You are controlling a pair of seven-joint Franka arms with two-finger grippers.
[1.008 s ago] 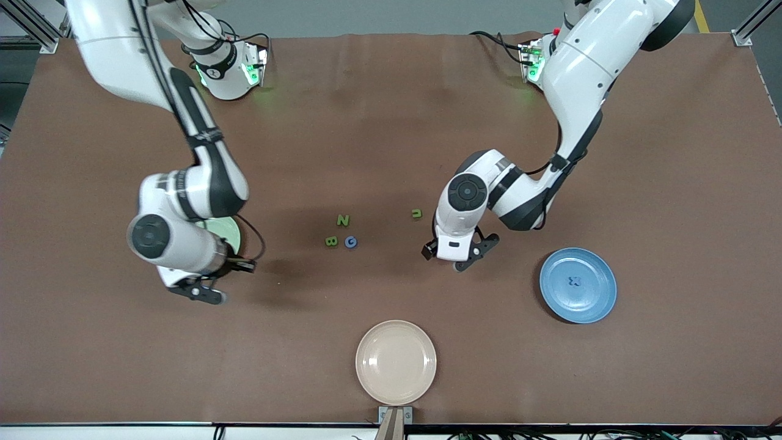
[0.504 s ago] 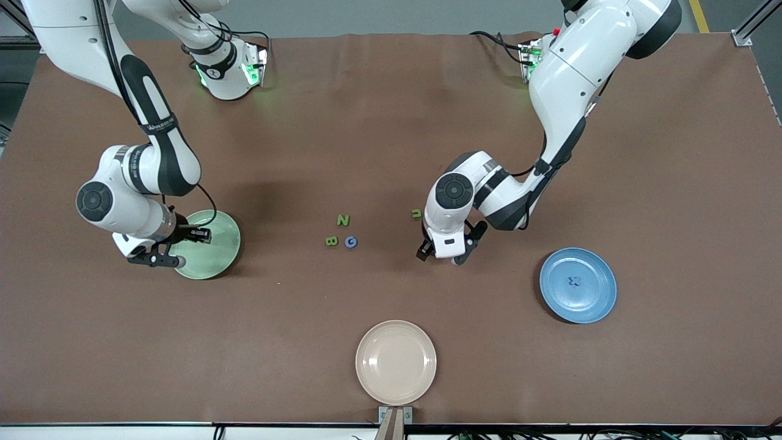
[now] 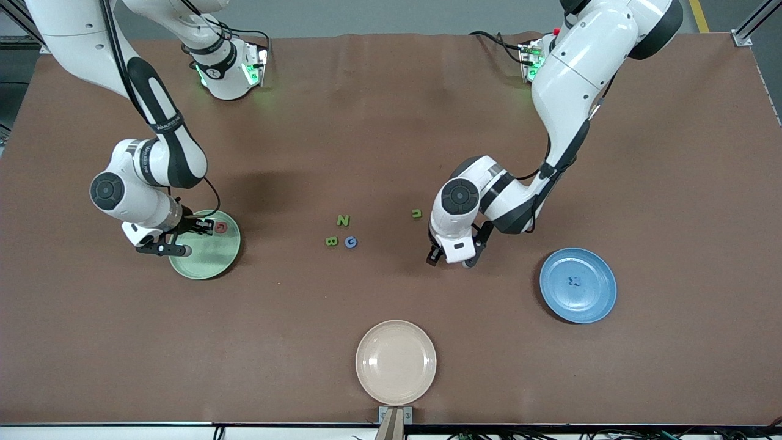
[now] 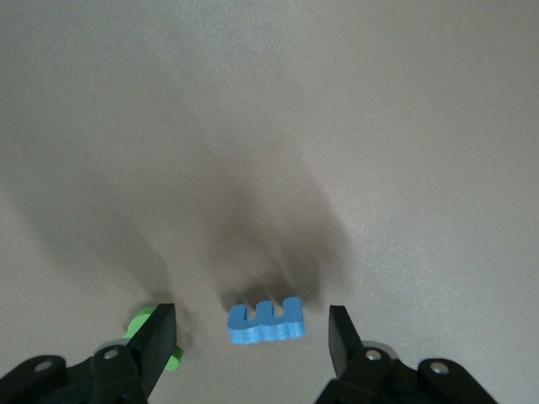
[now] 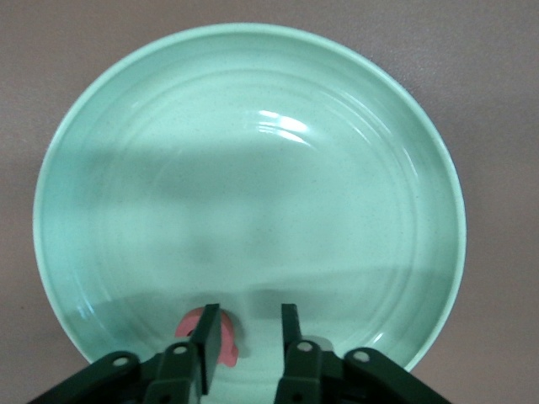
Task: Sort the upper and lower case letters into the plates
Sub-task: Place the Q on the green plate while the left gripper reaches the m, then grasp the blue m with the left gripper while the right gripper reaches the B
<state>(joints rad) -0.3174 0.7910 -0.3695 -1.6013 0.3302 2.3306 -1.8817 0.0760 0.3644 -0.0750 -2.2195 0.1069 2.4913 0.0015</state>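
Step in hand: you have two moves running. The right gripper (image 5: 244,337) hangs low over the pale green plate (image 3: 211,263), fingers slightly parted, a red letter (image 3: 220,227) lying free in the plate. The left gripper (image 4: 251,337), wrist pointing down, straddles a blue letter (image 4: 265,321) on the table, jaws apart, not yet gripping. Next: close squarely, then carry it to the blue plate (image 3: 595,305).

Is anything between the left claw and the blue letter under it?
Nothing visible. The left claw is open over the blue letter, one finger on each side, bare table between. A green letter lies close beside one finger, outside the gap.
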